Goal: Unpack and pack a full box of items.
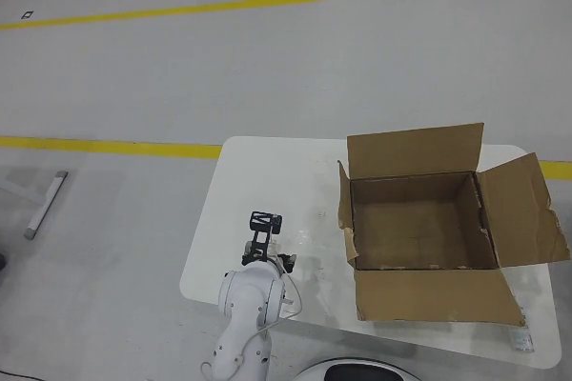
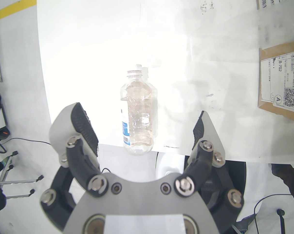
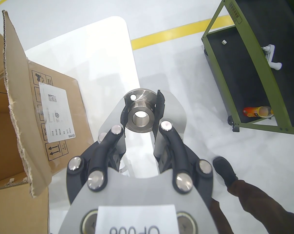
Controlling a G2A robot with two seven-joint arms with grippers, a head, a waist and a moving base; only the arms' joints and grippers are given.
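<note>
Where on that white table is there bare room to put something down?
The broad white stretch of table left of the cardboard box, beyond the plastic bottle, is bare. The box's floor looks bare too. It is crowded at the near edge, where the bottle lies by the open left gripper.

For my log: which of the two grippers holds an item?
The right gripper: its fingers clamp a metal bushing; the left gripper is open over a bottle.
</note>
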